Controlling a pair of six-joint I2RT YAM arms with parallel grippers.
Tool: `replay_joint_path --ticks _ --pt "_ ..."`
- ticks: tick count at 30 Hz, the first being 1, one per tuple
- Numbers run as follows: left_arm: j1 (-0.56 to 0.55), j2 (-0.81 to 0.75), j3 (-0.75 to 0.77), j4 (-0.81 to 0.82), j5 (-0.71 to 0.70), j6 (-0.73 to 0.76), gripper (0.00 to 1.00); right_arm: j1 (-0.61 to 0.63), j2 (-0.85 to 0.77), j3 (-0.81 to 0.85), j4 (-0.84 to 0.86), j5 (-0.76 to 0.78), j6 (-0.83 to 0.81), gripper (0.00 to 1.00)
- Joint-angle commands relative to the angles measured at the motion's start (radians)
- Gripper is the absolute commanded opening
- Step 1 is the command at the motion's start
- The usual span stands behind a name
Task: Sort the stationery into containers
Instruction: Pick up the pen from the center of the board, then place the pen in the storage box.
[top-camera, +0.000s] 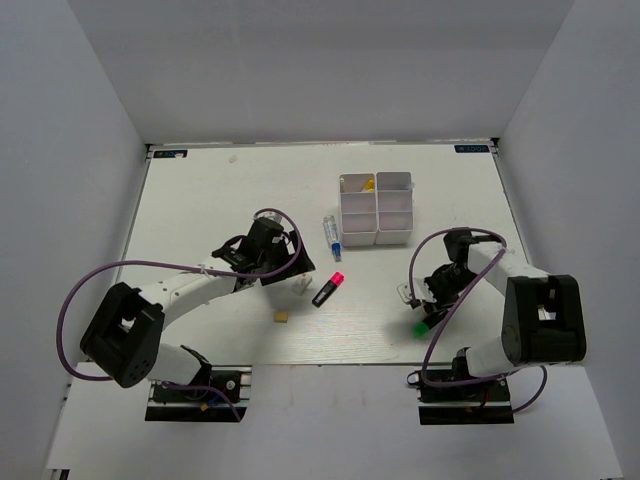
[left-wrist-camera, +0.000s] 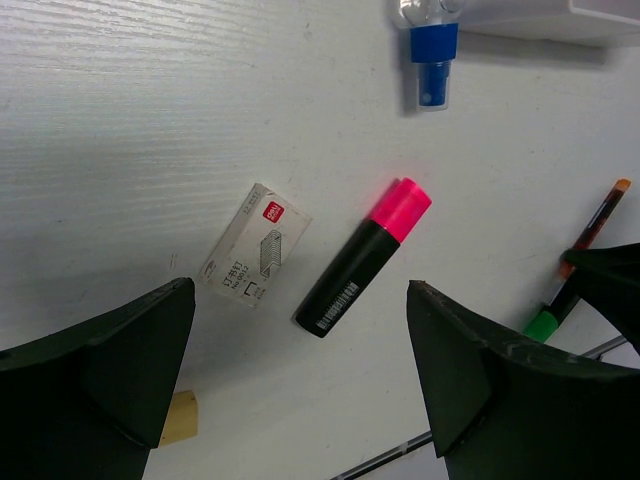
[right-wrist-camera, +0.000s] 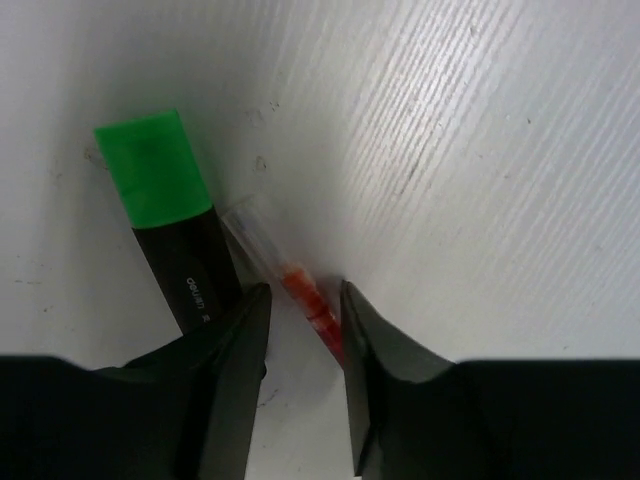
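Observation:
The white six-compartment container block (top-camera: 376, 209) stands at the back centre, and its edge shows in the left wrist view (left-wrist-camera: 560, 15). A blue-capped white marker (top-camera: 331, 237) (left-wrist-camera: 433, 60) lies just left of it. A pink-and-black highlighter (top-camera: 328, 289) (left-wrist-camera: 362, 257), a white staples box (top-camera: 300, 285) (left-wrist-camera: 255, 245) and a tan eraser (top-camera: 283, 317) (left-wrist-camera: 180, 417) lie below my left gripper (top-camera: 272, 255) (left-wrist-camera: 300, 290), which hovers open and empty. My right gripper (top-camera: 425, 300) (right-wrist-camera: 303, 290) is down at the table, its jaws narrowly apart astride a clear pen with an orange-red core (right-wrist-camera: 290, 275). A green-and-black highlighter (top-camera: 420, 327) (right-wrist-camera: 170, 220) lies against the left finger.
Something yellow lies in the back left compartment (top-camera: 368, 184). White walls enclose the table on three sides. The left arm's purple cable (top-camera: 90, 285) loops over the near left of the table. The table's near edge runs just in front of the right gripper.

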Motion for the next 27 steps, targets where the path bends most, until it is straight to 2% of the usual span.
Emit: replay_joint_path --ticks 1,2,6,7,10,11,12,13,14,15,17,18,22,23,24,26,27 --pt "-0.003 -0.035 -0.012 -0.003 0.0 -0.008 0.96 0.026 0.04 -0.06 0.019 0.052 -0.399 0.36" --pt "-0.003 -0.035 -0.012 -0.003 0.0 -0.008 0.96 0.029 0.047 -0.057 0.023 0.052 -0.379 0.28" --pt "-0.003 -0.035 -0.012 -0.003 0.0 -0.008 0.96 0.041 0.069 -0.026 0.029 0.014 -0.291 0.12" --pt "-0.003 -0.035 -0.012 -0.003 0.0 -0.008 0.96 0.044 0.075 -0.012 0.026 -0.003 -0.212 0.1" --pt "-0.003 -0.035 -0.012 -0.003 0.0 -0.008 0.96 0.043 0.113 0.109 -0.023 -0.16 -0.07 0.0" --pt "-0.003 -0.035 -0.012 -0.003 0.0 -0.008 0.96 0.043 0.133 0.143 -0.042 -0.241 0.092 0.0" --pt "-0.003 -0.035 -0.012 -0.003 0.0 -0.008 0.96 0.04 0.139 0.266 -0.051 -0.283 0.153 0.0" --pt "-0.003 -0.035 -0.012 -0.003 0.0 -0.008 0.96 0.037 0.164 0.308 -0.059 -0.372 0.206 0.0" --pt "-0.003 -0.035 -0.012 -0.003 0.0 -0.008 0.96 0.035 0.185 0.397 -0.069 -0.412 0.329 0.0" --pt "-0.003 -0.026 -0.012 -0.003 0.0 -0.008 0.96 0.031 0.195 0.475 -0.104 -0.528 0.364 0.0" --pt "-0.003 -0.017 -0.012 -0.003 0.0 -0.008 0.96 0.031 0.225 0.582 -0.112 -0.602 0.486 0.0" --pt "-0.003 -0.017 -0.002 -0.003 0.0 -0.008 0.96 0.034 0.233 0.644 -0.117 -0.689 0.513 0.0" --pt "-0.003 -0.017 -0.002 -0.003 0.0 -0.008 0.96 0.037 0.279 0.843 -0.082 -0.814 0.686 0.0" --pt "-0.003 -0.017 -0.002 -0.003 0.0 -0.008 0.96 0.035 0.293 0.864 -0.047 -0.836 0.715 0.0" --pt "-0.003 -0.017 -0.002 -0.003 0.0 -0.008 0.96 0.035 0.299 0.881 0.01 -0.845 0.829 0.0" --pt "-0.003 -0.017 -0.011 -0.003 0.0 -0.008 0.96 0.037 0.308 0.91 0.126 -0.863 0.951 0.0" --pt "-0.003 -0.017 -0.011 -0.003 0.0 -0.008 0.96 0.035 0.308 0.905 0.288 -0.863 1.046 0.0"
